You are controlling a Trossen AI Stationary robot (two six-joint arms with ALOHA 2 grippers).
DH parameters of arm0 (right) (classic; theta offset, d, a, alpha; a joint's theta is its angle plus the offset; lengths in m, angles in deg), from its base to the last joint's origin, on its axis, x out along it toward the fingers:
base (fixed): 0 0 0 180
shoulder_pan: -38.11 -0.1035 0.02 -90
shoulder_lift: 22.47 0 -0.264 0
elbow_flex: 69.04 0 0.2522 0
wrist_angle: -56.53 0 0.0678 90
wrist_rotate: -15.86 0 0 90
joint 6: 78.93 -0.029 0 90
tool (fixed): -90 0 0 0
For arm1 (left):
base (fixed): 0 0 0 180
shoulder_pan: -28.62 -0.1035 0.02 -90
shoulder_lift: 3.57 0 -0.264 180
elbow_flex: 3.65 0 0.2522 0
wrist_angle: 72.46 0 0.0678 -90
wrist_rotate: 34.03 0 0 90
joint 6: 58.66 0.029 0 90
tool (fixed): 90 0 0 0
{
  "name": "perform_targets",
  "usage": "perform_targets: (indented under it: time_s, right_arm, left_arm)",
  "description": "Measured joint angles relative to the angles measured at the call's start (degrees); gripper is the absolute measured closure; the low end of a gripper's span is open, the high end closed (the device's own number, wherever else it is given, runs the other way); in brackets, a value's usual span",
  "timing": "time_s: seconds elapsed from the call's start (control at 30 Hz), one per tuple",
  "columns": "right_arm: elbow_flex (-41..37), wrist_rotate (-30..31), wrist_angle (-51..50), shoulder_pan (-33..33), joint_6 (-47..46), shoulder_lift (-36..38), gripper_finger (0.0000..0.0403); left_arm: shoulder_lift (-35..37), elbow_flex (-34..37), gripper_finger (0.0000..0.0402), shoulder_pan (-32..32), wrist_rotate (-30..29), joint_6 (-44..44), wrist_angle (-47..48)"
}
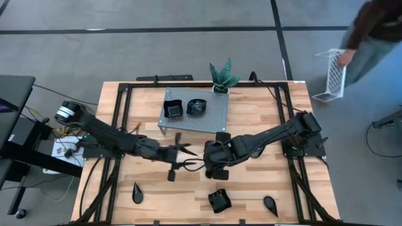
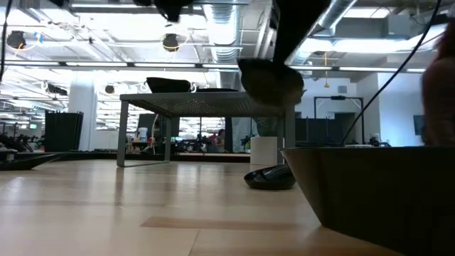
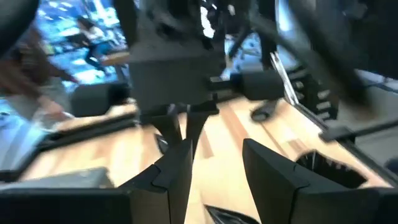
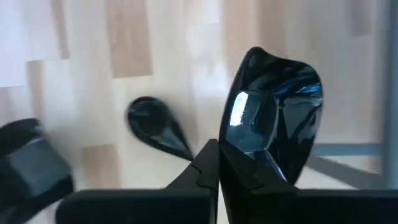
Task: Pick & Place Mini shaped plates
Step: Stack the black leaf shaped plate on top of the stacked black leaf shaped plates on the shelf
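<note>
- The table (image 1: pixel 251 125) carried a grey stand (image 1: pixel 213 116) near its far edge, beside a plant (image 1: pixel 221 76); two plates (image 1: pixel 173 108) (image 1: pixel 196 107) already sat on the stand, so it looked like the place to put them.
- Both arms met over mid-table, just in front of the stand.
- The right gripper (image 4: pixel 219 163) had its fingers closed on the rim of a glossy plate (image 4: pixel 273 118), held tilted clear of the wood; in the high view this gripper (image 1: pixel 217 168) sat right of centre.
- The left gripper (image 3: pixel 217 168) pointed toward the right one, with a narrow gap between its fingers and nothing in them.
- Loose plates lay near the front edge: a teardrop (image 1: pixel 137 192) at left, a squarish one (image 1: pixel 219 200) at centre, another teardrop (image 1: pixel 270 204) at right. The right wrist view showed one teardrop (image 4: pixel 155 127) on the wood below the held plate.
- To do this step well, I judged the right arm should keep its rim grip firm, since glossy ware slips, lift above the stand's edge, and level the plate before letting go on a bare patch.
- The left arm should stay out of that path.
</note>
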Motion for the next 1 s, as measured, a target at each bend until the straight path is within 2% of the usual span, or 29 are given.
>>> perform_targets:
  time_s: [0.17,0.33,0.43,0.67,0.9,1.0]
  right_arm:
    - [4.7,7.7,-1.4,0.5,10.6,0.0,0.0403]
    - [7.4,16.0,4.0,4.2,23.3,0.0,0.0403]
    - [7.5,17.9,7.6,8.3,30.8,0.0,0.0403]
    - [7.3,16.9,10.4,18.0,37.4,0.0,0.0403]
    - [7.2,5.6,10.1,22.1,37.9,0.0,0.0403]
    - [7.2,3.9,9.9,22.4,39.0,0.0,0.0403]
  left_arm:
    - [10.8,0.0,0.0257,3.2,-6.1,1.4,8.1]
    - [17.7,0.0,0.0257,5.0,-6.3,1.3,10.3]
    - [19.4,0.0,0.0257,5.3,-6.3,1.3,11.2]
    - [19.1,0.1,0.0257,5.3,-6.3,1.3,11.7]
    - [19.3,1.4,0.0257,4.9,-6.3,1.3,11.6]
    - [19.3,1.4,0.0257,4.9,-6.3,1.3,11.6]
